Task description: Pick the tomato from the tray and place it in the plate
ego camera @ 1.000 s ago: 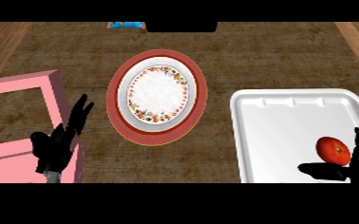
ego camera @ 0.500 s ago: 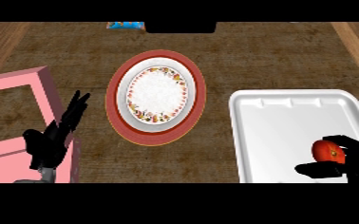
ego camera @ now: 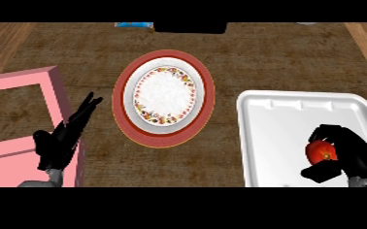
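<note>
- Two black hands come in from the lower edge of the head view, one on each side of a brown, mottled counter point(ego camera: 279, 58).
- At lower right, the right hand point(ego camera: 342, 151) is curled round the tomato point(ego camera: 322, 151), with fingers arched over its top and the thumb below it.
- That tomato is red and rounded, with a small dark spot showing on its skin and a brighter sheen near the middle; the hand hides its right side.
- It sits over the right part of the white tray point(ego camera: 287, 126), which is rectangular with rounded corners and a raised rim carrying shallow notches along the far edge. Whether the tomato touches the tray floor cannot be told.
- Left of the tray, near the middle of the counter, lies the plate point(ego camera: 166, 97): a white centre, a ring of small red and yellow flowers, a pale rim, and a broad red border round that. Nothing lies on it.
- At lower left, the left hand point(ego camera: 64, 138) rests with fingers straight and pointing up and away, holding nothing.
- It lies over the right edge of a pink box point(ego camera: 25, 106) that runs off the view's left side.
- At the far edge, a small blue thing point(ego camera: 135, 24) shows beside a dark block point(ego camera: 191, 27); neither can be made out further.
</note>
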Robot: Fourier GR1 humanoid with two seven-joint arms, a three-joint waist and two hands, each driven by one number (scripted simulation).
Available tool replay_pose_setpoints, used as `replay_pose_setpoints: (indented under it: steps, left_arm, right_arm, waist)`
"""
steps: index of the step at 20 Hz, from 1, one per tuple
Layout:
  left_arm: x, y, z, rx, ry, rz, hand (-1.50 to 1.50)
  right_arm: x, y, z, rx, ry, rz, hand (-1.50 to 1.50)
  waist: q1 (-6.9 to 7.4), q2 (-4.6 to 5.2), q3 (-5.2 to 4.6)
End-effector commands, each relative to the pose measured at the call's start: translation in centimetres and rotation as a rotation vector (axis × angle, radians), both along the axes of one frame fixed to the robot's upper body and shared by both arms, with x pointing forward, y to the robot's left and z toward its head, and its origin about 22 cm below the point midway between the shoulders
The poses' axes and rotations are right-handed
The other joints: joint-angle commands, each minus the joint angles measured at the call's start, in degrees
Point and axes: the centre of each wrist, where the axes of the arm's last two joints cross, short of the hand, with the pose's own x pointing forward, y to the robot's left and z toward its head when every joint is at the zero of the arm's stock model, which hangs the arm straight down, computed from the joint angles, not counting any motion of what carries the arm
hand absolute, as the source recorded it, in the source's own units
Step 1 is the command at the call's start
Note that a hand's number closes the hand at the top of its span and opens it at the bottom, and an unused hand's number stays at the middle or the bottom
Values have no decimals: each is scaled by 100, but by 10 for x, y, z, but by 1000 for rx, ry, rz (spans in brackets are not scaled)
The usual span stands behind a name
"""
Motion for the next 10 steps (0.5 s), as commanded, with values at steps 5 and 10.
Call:
replay_pose_setpoints:
  steps: [5,10]
  left_arm:
    - [13,2,12,-1,-83,-1,0]
    - [22,14,5,-8,-95,34,0]
  right_arm:
    - [40,9,18,-87,-210,524,150]
    - [47,15,33,-21,-333,611,150]
  waist:
    - [-32,41,45]
    - [-190,18,33]
